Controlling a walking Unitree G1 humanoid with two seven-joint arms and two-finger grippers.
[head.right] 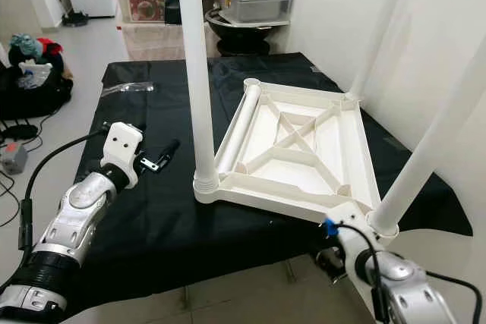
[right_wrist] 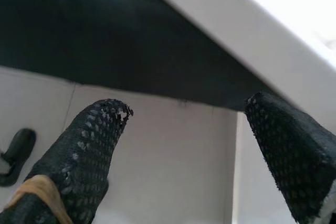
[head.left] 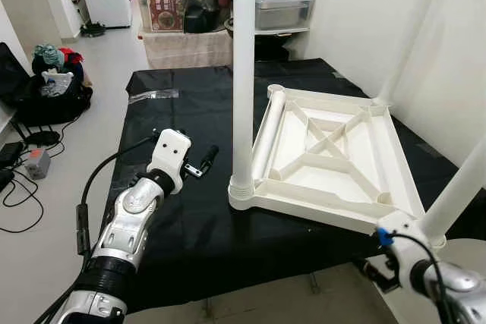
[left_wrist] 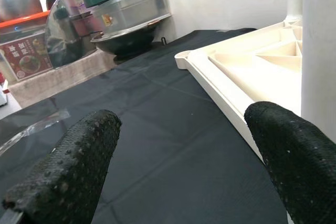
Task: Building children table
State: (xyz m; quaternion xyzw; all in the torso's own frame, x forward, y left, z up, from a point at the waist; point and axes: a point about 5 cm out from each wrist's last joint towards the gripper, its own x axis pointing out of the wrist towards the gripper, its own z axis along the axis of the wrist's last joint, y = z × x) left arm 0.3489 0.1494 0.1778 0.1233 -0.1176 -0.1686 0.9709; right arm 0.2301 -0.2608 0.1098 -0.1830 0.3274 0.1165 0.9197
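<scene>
Upside-down tabletop (head.left: 326, 158) lying on the cloth-covered table (head.left: 175, 218), toward its right half. One leg (head.left: 244, 73) standing upright in the near-left corner socket, another leg (head.right: 437, 138) in the near-right corner, a third leg (head.right: 380, 32) at the far-right corner. A loose leg (head.left: 267, 138) lying inside the tabletop along its left rim. Left gripper (head.left: 206, 158) above the cloth, left of the upright near-left leg. Right gripper (right_wrist: 184, 129) low beside the table's near-right edge, below the near-right leg. Plastic wrapper (head.left: 152, 95) on the cloth at far left. Storage shelf (head.left: 228, 5) behind the table; bag (head.left: 45, 89) on the floor to the left.
</scene>
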